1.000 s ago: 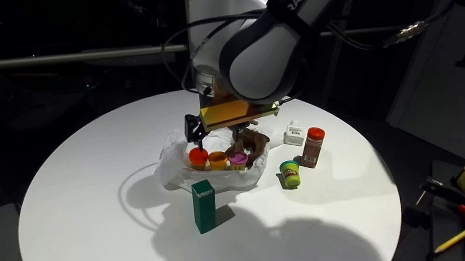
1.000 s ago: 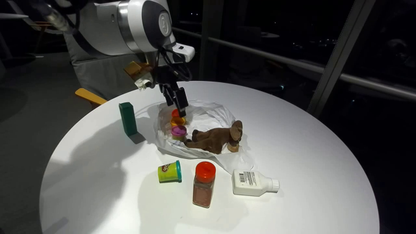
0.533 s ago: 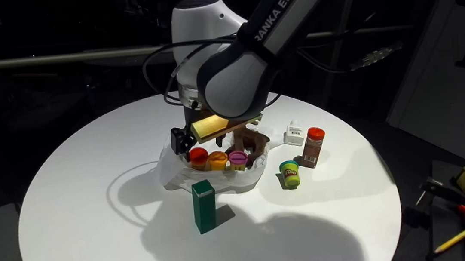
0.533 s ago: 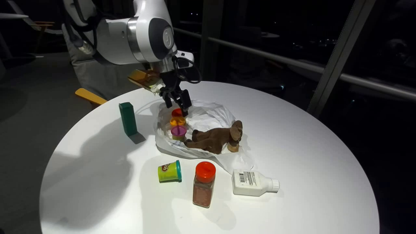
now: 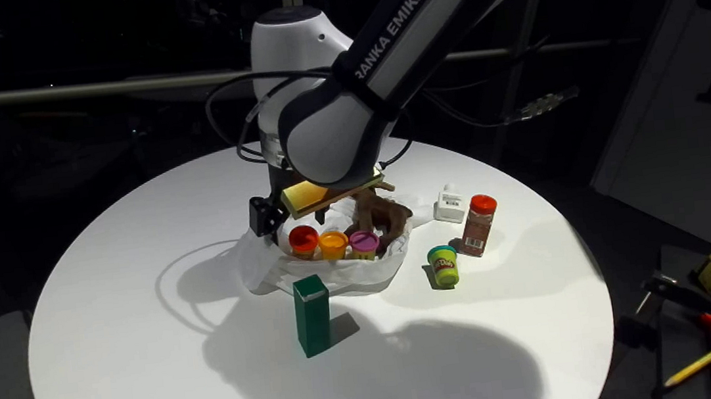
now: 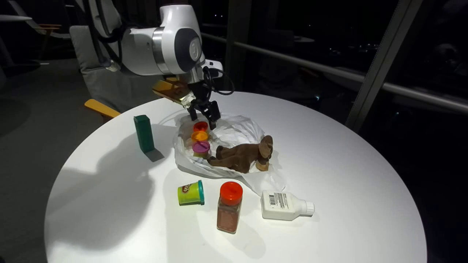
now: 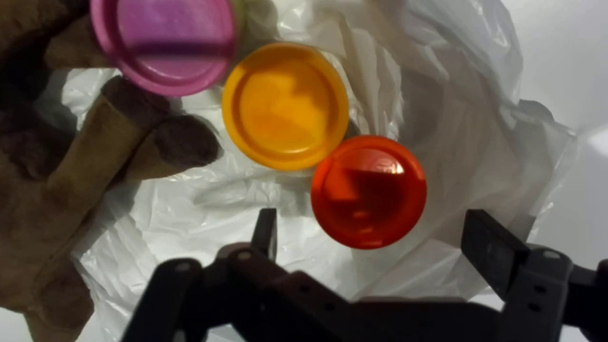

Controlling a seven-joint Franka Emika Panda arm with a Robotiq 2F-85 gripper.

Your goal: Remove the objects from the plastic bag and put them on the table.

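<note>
Black hand [image 7: 373, 230] spread wide above plastic bag [image 5: 347, 278], near red-lidded tub [image 7: 368, 192].

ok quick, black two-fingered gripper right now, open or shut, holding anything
Black two-fingered gripper: open, jaws wide apart, holding nothing; the small round red-lidded plastic tub close by is not gripped.

The hand [image 7: 372, 225] points downward, its two fingers [image 7: 494, 251] standing wide apart. Just above it sits the wrist [image 6: 186, 51]; from there the arm [image 5: 397, 43] slants up and away from the hand.
</note>
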